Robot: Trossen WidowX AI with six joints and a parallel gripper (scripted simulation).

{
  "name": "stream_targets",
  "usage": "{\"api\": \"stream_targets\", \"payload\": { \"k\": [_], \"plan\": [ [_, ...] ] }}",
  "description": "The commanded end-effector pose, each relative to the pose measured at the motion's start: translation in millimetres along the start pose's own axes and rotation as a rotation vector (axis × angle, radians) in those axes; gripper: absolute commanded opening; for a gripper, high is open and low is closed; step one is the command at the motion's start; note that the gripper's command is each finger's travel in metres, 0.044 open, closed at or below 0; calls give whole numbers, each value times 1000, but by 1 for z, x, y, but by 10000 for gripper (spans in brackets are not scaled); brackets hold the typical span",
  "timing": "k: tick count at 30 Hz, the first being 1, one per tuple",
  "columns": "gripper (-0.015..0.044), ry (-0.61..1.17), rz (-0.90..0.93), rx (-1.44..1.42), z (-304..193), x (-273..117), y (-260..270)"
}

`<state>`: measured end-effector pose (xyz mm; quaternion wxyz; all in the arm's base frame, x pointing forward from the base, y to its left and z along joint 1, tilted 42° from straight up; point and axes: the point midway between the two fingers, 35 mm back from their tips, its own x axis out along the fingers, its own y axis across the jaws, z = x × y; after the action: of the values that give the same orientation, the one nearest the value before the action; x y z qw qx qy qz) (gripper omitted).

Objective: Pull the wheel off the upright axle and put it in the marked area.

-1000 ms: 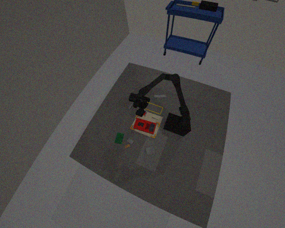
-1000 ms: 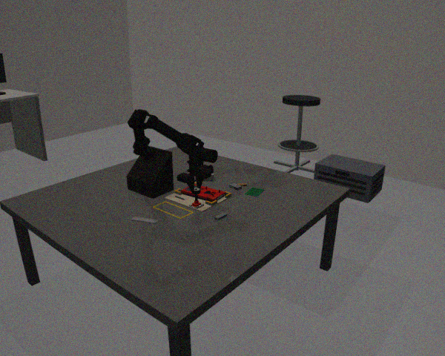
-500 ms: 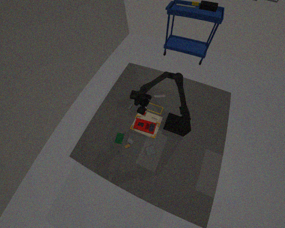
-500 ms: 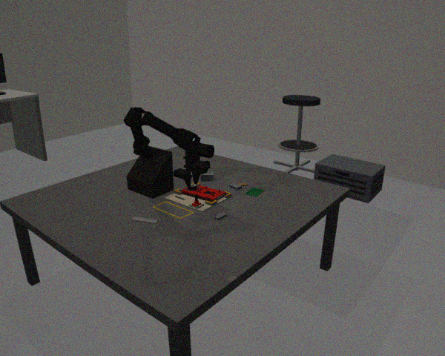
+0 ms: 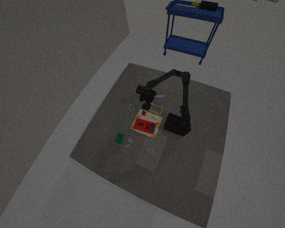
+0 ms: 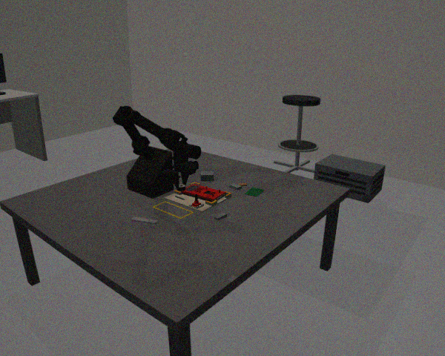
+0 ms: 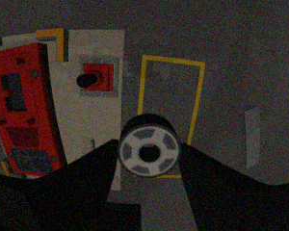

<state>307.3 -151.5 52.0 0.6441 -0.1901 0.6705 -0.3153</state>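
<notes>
My gripper [image 5: 146, 107] [image 6: 181, 188] [image 7: 148, 147] is shut on the wheel [image 7: 139, 153], a black tyre with a pale spoked hub. The wheel is off the axle and in the air; in the top and exterior views it is too dark to make out clearly. The upright axle [image 5: 144, 112] [image 6: 196, 200] [image 7: 88, 80] is black, bare, and stands on a red square base on the cream board. The marked area, a yellow outline [image 5: 161, 110] [image 6: 167, 213] [image 7: 173, 61], lies beside the board; in the wrist view the wheel overlaps its near left part.
The cream board [image 5: 148, 114] [image 7: 87, 115] carries a red panel [image 5: 151, 131] [image 6: 215, 196] [image 7: 36, 93] and orange corner brackets. A pale bar [image 5: 160, 96] [image 6: 144, 220] [image 7: 252, 137] lies past the marked area. A small grey block [image 5: 130, 106] [image 6: 221, 216] and a green plate [image 5: 119, 138] [image 6: 254, 191] lie around the board.
</notes>
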Motion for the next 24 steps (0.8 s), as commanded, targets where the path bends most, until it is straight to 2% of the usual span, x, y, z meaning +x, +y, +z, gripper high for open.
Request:
{"api": "stream_targets", "payload": {
  "k": [1,12,24],
  "plan": [
    [0,-1,-3,-1,-10,-1,-13],
    [0,0,-7,0,-27,-1,-34],
    [0,0,-7,0,-26,28,-34]
  ]
}}
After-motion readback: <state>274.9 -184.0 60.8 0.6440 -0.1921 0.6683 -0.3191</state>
